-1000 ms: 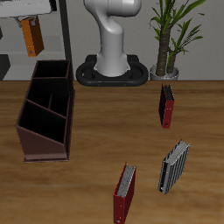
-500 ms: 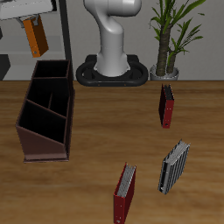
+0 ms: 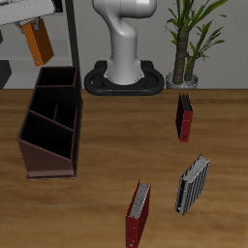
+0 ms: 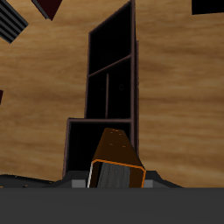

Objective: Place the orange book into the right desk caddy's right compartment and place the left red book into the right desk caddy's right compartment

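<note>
Wooden table [image 3: 107,208] carries everything except the book in the air. Largest item on it is the right caddy [image 3: 51,121], dark maroon-brown with sloping side walls and inner dividers, standing toward the back of the table; the wrist view looks straight down into its dark compartments [image 4: 109,83], and none of them shows a book inside. White robot base [image 3: 123,58] stands behind the table with a potted plant [image 3: 189,44] just beside it. Gripper [image 3: 29,24] hangs high above the table, over the caddy's back end, fingers pinching the orange book [image 3: 37,44]; the book dangles below them, tilted, well clear of the caddy. From the wrist view the orange book [image 4: 116,162] sits between the fingers with its pale page edge toward the camera, directly over the caddy's end compartment. Left red book [image 3: 184,117], dark red with a black edge strip, stands upright on the table near the plant, well apart from the caddy. Striped grey-and-black book [image 3: 192,184] stands nearer the front edge. Brighter red book [image 3: 139,213] with pale pages stands closest to the front edge, near the striped one but not touching it.
</note>
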Motion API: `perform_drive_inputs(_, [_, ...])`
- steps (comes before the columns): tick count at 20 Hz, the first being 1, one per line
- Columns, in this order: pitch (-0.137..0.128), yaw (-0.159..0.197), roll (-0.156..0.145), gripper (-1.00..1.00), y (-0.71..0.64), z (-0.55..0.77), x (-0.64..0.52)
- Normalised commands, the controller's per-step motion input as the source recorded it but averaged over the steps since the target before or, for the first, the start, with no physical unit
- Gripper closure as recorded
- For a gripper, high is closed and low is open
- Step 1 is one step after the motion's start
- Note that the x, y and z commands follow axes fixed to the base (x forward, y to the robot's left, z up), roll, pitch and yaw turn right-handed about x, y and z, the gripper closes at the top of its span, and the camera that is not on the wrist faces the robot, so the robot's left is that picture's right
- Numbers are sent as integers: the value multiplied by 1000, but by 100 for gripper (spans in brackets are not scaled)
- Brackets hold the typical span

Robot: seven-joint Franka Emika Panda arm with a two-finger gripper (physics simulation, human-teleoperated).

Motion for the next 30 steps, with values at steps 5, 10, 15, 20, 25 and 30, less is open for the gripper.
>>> perform_drive_inputs(5, [65, -44, 33, 100, -196, -199, 154])
perform_drive_inputs(10, [28, 6, 35, 100, 30, -143, 37])
perform_drive_inputs(15, [17, 7, 17, 100, 99, -114, 14])
perform_drive_inputs(20, [26, 23, 0, 100, 57, -161, 16])
perform_drive_inputs(25, [20, -4, 5, 100, 2, -185, 54])
perform_drive_inputs(30, [27, -4, -5, 100, -7, -248, 20])
